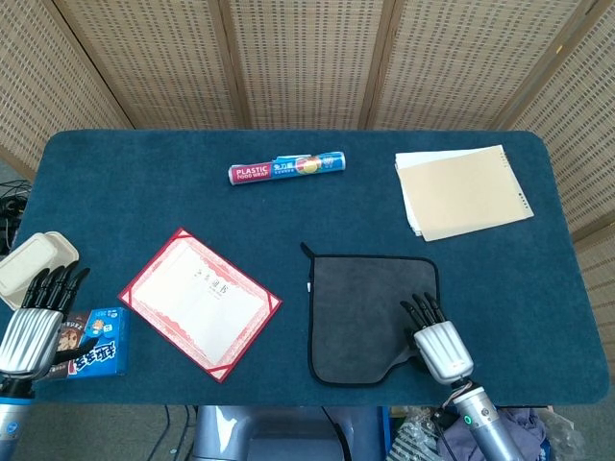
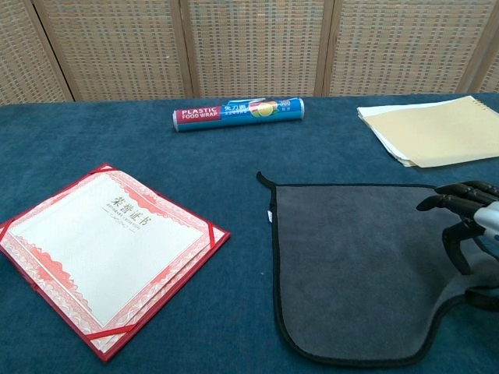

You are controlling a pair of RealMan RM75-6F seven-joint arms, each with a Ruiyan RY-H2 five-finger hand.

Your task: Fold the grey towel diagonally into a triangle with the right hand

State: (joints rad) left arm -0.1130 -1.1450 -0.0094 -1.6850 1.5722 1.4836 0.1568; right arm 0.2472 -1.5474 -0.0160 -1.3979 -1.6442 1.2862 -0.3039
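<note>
Your grey towel [image 1: 360,317] with its thin black hem lies mostly flat near the table's near edge, right of centre. Its near-right corner is lifted off the cloth, held by your right hand [image 1: 440,348].

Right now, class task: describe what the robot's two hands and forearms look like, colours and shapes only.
Both the left hand and right hand have ribbed silver metallic backs and slim black fingers. The right wrist is a grey cylinder with a small green light.

The head view looks steeply down on the whole worktop [image 1: 567,288] from above; the chest view sits low and close, facing across it. Both share the grey towel [image 1: 360,312] and the certificate [image 2: 105,253].
</note>
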